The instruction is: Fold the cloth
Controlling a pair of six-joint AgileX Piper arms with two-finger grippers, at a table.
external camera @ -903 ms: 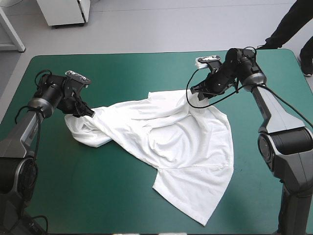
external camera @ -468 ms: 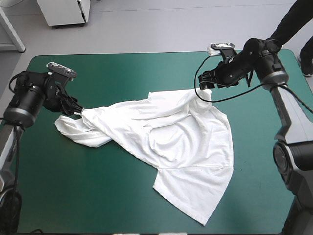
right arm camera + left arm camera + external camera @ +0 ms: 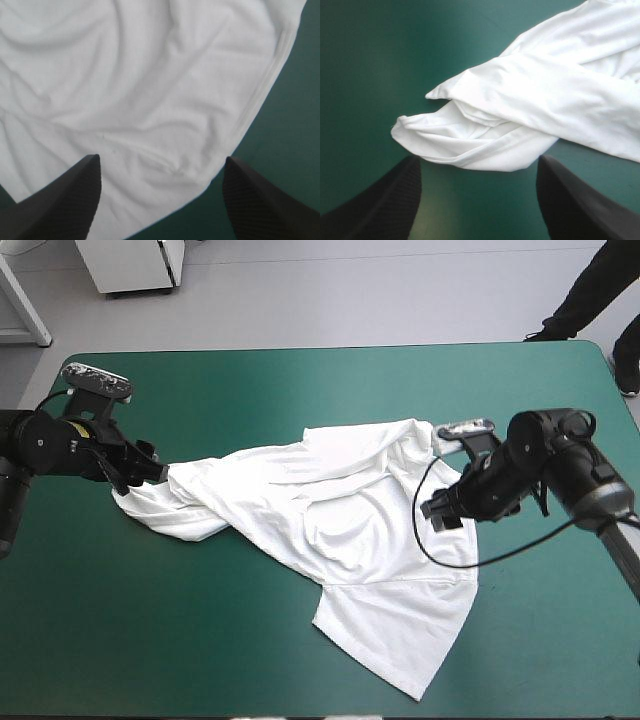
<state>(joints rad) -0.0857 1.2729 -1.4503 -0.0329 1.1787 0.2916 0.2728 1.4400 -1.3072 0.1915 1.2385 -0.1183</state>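
Both unclenched, left gripper [image 3: 478,162], right gripper [image 3: 160,161]; T-shirt [image 3: 345,525] released

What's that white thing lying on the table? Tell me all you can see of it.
A white short-sleeved T-shirt of soft, thin-looking fabric, lying crumpled and partly spread on the teal-green cover. One end bunches into twisted folds just ahead of the open left gripper; the open right gripper hovers over its other side, near a stitched edge. Neither holds it.
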